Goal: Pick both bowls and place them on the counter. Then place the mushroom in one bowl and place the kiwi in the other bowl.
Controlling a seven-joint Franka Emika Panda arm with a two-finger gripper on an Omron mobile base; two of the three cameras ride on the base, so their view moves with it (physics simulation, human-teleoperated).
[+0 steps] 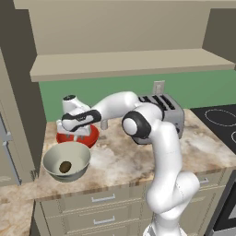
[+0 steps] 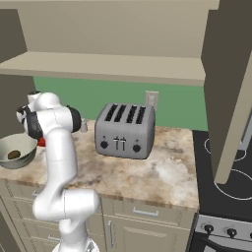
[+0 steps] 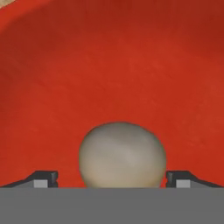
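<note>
A white robot arm's gripper [image 3: 112, 178] hangs inside the red bowl [image 3: 112, 65], jaws spread wide, the pale mushroom [image 3: 122, 155] lying loose between them. Beside it, the grey bowl [image 1: 67, 161] holds the kiwi [image 1: 65, 166]. Lifting carelessly could clip the rim and tip the bowl. Mottled stone tabletop [image 1: 120, 159]; toaster [image 2: 125, 130] further off, green wall, shelf above.
</note>
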